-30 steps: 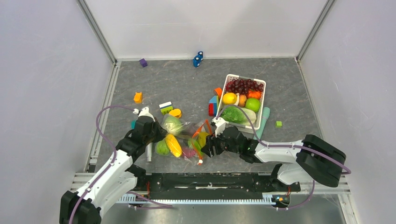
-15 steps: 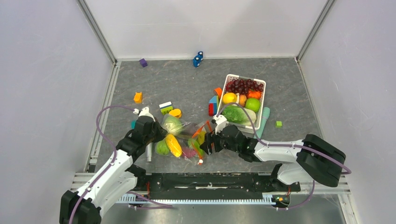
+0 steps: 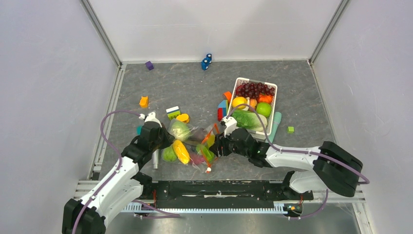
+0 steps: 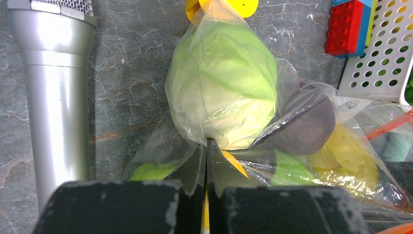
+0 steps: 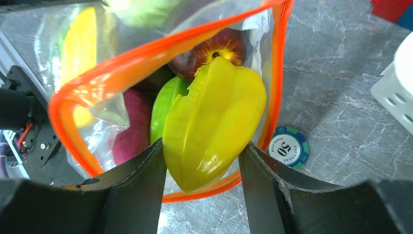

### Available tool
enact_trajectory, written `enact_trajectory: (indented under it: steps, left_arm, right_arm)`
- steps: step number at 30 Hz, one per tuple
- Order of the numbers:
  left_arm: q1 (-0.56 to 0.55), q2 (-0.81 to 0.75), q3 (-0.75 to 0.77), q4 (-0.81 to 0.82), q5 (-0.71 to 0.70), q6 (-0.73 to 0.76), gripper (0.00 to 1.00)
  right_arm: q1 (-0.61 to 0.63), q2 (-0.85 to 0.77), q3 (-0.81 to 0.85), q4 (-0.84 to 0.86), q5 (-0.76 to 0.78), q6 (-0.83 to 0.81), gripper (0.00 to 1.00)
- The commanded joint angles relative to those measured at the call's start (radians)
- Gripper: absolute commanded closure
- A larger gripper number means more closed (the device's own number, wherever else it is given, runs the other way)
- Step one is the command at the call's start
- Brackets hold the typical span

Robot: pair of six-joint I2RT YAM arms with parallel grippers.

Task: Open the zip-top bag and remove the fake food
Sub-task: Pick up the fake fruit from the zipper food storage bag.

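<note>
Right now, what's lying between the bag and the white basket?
A poker chip marked 50, between the zip-top bag and the white basket, shown in the right wrist view.

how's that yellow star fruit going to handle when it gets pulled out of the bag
Probably rigid and light: the star fruit looks like glossy moulded plastic. Its ridged sides may slip in the right gripper. The floppy zip-top bag could drag along.

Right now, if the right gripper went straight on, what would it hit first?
The yellow star fruit at the mouth of the bag; the right gripper seems to touch both its sides.
</note>
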Motion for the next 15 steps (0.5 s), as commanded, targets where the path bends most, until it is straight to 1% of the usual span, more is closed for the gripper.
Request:
enact_trajectory:
  steps: [1,5,10,15]
  left_arm:
    - [0.005,0.006,-0.011,0.014,-0.006,-0.007,0.98]
    - [0.004,0.008,-0.010,0.012,-0.008,-0.006,0.98]
    - [0.004,0.009,-0.008,0.012,-0.014,-0.006,0.98]
    - [0.004,0.010,-0.006,0.012,-0.014,-0.002,0.98]
  right_arm:
    - [-0.002,-0.107,0.000,-0.013,0.026,-0.021,0.54]
    - [-0.002,-0.179,-0.026,-0.044,0.005,-0.022,0.66]
    - [-0.002,-0.282,-0.046,-0.109,-0.014,-0.003,0.67]
    - [-0.015,-0.404,-0.047,-0.195,-0.014,0.000,0.71]
